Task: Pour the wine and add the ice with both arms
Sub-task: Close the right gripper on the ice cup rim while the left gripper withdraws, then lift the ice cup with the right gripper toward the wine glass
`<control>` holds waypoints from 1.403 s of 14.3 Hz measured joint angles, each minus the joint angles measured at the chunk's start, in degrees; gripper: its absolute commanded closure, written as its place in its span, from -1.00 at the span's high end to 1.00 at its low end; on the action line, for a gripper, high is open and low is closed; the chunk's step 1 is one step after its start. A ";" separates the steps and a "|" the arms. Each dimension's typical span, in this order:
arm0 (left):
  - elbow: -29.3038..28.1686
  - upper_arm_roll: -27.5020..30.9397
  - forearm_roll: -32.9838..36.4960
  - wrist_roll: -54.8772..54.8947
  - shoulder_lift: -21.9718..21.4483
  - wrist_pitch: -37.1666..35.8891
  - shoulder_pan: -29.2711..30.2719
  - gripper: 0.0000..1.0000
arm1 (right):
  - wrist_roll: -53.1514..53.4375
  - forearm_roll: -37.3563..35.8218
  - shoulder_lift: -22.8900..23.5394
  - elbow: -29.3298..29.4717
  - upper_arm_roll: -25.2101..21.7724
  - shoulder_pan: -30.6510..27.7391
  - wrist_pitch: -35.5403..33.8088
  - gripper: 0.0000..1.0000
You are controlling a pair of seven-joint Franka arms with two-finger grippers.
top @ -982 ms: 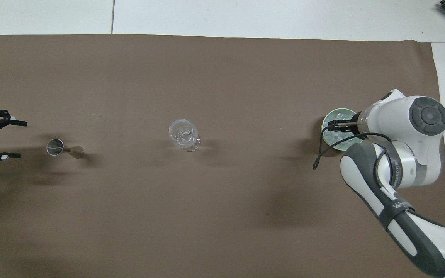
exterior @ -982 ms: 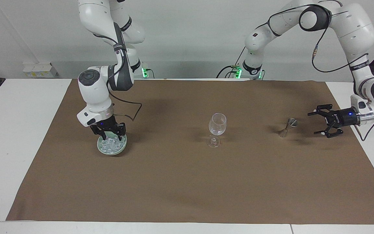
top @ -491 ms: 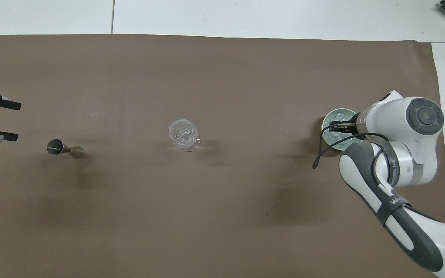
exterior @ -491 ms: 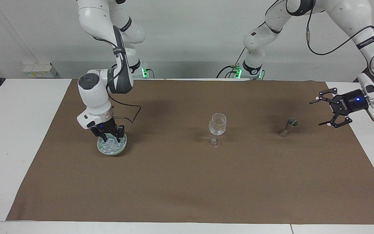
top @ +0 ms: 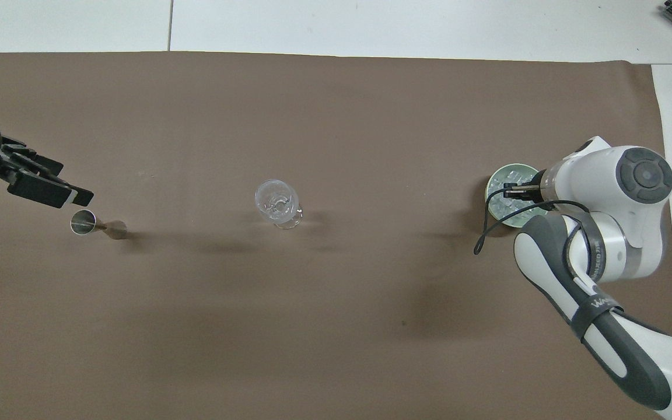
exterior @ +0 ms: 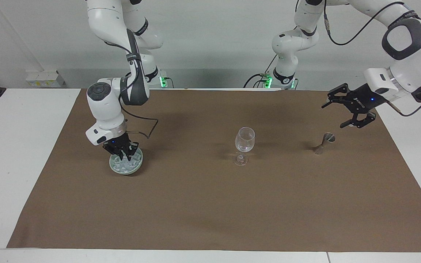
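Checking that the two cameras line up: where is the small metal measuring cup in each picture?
Facing view: measuring cup on the brown cloth, toward the left arm's end, below the left gripper.
Overhead view: measuring cup at the same end.
Shared landmark: the wine glass mid-cloth.

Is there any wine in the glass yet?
No, the wine glass in the middle of the brown mat looks clear and empty.

Small clear ice (exterior: 126, 165) cubes heaped in the pale green bowl (exterior: 138, 163) on the brown mat
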 measured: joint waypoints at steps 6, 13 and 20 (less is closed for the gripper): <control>-0.01 0.03 15.40 -29.74 -5.04 -0.03 -7.04 1.00 | 0.02 0.01 -1.17 8.37 1.60 0.22 -4.65 -1.00; -0.20 1.04 18.84 -38.67 -9.49 -1.07 -9.42 1.00 | 7.72 0.04 -2.65 23.44 9.58 0.57 -23.76 -1.00; -0.32 1.41 21.29 -40.27 -9.52 -2.59 -9.33 1.00 | 25.18 0.15 1.73 37.33 12.42 13.06 -34.36 -1.00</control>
